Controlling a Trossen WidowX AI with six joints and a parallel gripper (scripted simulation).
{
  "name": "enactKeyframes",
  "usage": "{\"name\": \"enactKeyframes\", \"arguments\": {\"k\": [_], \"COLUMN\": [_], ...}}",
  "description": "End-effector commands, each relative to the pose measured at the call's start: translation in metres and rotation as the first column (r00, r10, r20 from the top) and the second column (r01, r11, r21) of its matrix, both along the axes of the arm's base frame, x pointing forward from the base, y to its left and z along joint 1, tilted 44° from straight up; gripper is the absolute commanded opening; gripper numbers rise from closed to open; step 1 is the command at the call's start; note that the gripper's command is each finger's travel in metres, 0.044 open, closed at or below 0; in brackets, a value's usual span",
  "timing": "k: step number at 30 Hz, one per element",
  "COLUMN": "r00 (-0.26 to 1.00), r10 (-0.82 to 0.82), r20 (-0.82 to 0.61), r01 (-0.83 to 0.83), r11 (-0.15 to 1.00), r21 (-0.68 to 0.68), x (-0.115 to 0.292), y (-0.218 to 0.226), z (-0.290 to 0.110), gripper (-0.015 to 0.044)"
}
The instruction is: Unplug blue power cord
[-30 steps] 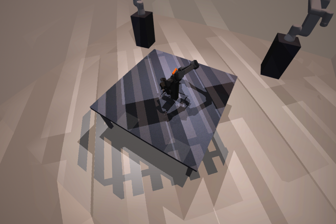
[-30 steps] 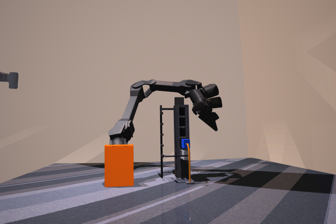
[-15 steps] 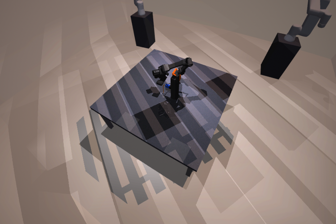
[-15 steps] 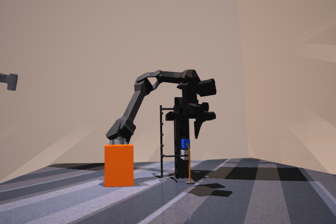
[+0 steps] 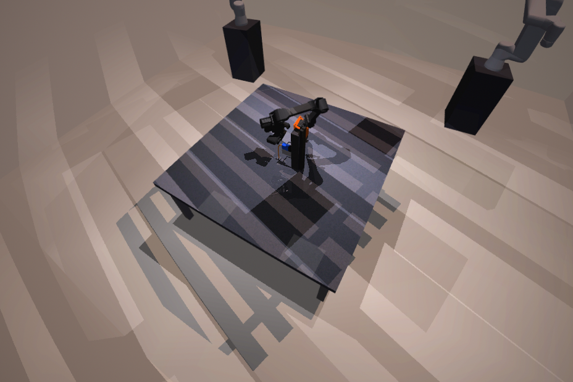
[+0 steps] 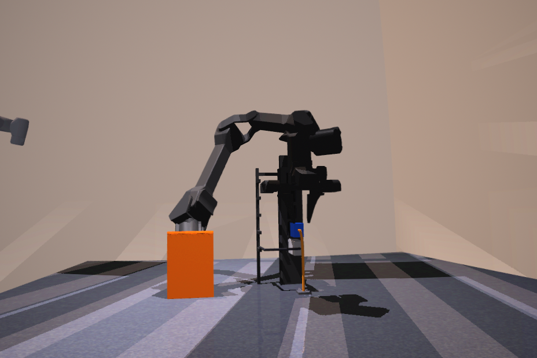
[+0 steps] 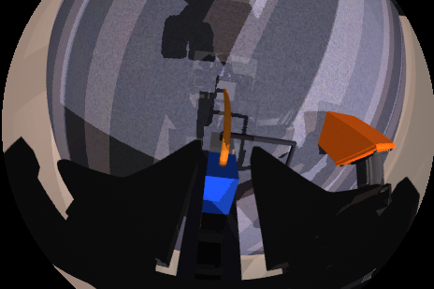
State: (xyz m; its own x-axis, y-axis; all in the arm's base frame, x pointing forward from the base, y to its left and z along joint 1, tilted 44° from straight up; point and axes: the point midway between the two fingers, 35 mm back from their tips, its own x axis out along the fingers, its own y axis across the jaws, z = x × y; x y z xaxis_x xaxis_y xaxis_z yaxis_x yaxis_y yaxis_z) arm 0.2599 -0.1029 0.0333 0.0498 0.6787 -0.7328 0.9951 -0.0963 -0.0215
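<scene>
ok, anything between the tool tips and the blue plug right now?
Nothing. In the exterior view the tool hangs above the blue plug with only background showing in the gap. The wrist view shows the plug framed between the open fingers, untouched.
</scene>
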Motion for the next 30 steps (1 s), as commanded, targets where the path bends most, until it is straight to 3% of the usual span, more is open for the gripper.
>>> {"name": "enactKeyframes", "arguments": {"k": [1,30], "r00": [1.000,1.000], "r10": [-0.003,-0.003], "r20": [-0.003,-0.003], "r01": [0.003,0.003], "r11": [1.000,1.000], "r21": [0.006,0.008], "x": [0.001,0.003], "y": [0.005,0.034], "z": [0.004,0.018], "gripper": [0.0160,0.0160]}}
